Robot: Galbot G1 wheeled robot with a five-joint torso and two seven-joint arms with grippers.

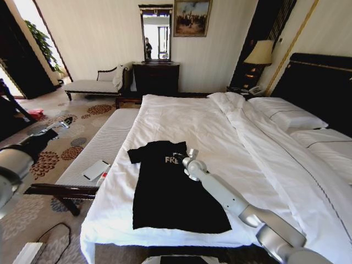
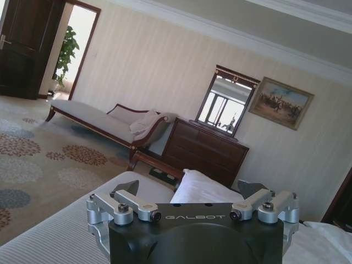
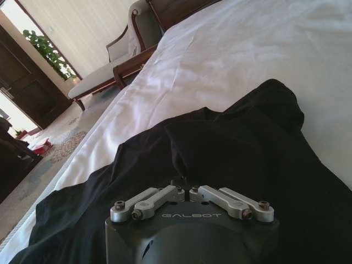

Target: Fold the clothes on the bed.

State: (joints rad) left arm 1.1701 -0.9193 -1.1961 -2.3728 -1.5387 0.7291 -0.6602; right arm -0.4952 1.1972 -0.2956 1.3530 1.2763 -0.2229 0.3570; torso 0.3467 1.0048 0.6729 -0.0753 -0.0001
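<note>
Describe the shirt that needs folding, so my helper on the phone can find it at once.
On the big white bed, near its foot end beside the white-cushioned bench, lies a black T-shirt, spread flat. The right gripper rests at its chest. It is the sole dark thing on white bedding, with white lettering.

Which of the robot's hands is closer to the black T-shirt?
The right. The right hand is down on the black T-shirt, by its white chest lettering, fingers closed together. The left hand is held out over the bench beside the bed, well away from it.
</note>
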